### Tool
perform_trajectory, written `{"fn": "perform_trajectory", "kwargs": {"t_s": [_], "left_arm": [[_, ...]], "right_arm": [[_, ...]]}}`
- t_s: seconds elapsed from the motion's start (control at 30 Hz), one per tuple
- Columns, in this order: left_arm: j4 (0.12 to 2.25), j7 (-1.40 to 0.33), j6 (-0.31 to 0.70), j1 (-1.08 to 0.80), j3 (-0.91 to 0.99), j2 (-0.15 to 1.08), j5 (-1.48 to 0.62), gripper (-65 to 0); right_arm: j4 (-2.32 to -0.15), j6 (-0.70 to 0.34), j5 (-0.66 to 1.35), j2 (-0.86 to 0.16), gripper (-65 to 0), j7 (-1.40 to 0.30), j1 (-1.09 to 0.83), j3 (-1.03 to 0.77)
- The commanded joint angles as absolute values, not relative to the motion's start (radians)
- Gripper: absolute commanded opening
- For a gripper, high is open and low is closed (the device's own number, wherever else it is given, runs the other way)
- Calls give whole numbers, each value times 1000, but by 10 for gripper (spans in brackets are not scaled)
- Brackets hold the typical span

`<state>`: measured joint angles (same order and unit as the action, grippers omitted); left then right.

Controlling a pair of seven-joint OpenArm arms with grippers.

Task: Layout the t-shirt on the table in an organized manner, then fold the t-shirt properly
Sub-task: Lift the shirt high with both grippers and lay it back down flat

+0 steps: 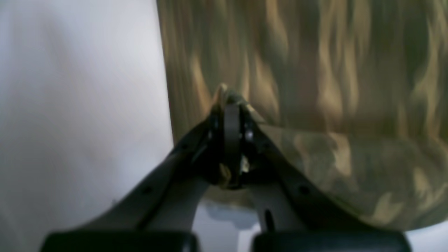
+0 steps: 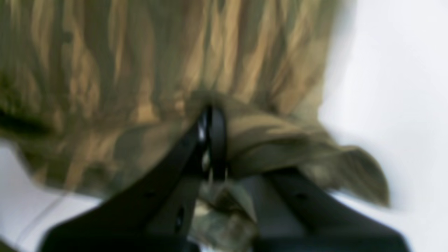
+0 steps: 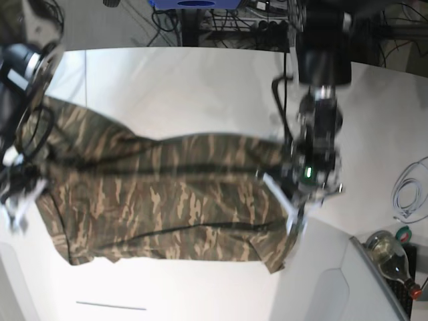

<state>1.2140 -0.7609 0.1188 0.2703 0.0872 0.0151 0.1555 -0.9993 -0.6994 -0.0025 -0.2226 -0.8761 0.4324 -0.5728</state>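
My left gripper (image 1: pixel 231 105) is clenched on an edge of the t-shirt (image 3: pixel 167 200), cloth bunched between its jaws. My right gripper (image 2: pixel 211 115) is clamped on another fold of it. In the base view the shirt is stretched wide between my arms across the middle of the white table (image 3: pixel 200 93), left arm at three o'clock, right at nine. Both wrist views are blurred.

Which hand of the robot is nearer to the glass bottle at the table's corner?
Left. The left hand grips the t-shirt near the bottle; the right hand holds the shirt's far end.
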Motion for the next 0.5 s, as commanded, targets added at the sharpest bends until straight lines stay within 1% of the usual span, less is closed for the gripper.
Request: {"fn": "perform_trajectory", "kwargs": {"t_s": [0.0,0.07,0.13,0.2,0.27,0.37,0.47], "left_arm": [[1175,-731,102,371,67,16,150,-650],[1038,-707,67,549,35,-5,148,-650],[912,-647,44,730,28,-44,148,-650],[819,-605,39,895,28,-85,148,-650],[788,-602,39,1033,31,-120,148,-650],[889,-628,39,1124,31,-147,147,-650],[1145,-736,39,1087,31,-150,147,-650]], "right_arm": [[-960,-698,-12,-252,-644,-811,536,-535],[-843,-698,-74,-288,-644,-725,679,-478],[-771,-698,-125,-317,-644,-653,826,-440],[-750,-698,-170,-340,-644,-625,952,-424],[-769,-698,-202,-363,-644,-628,1064,-407],[-891,-698,-209,-394,-644,-647,1155,-372],[-1104,-698,-205,-433,-644,-725,1152,-341]]}}
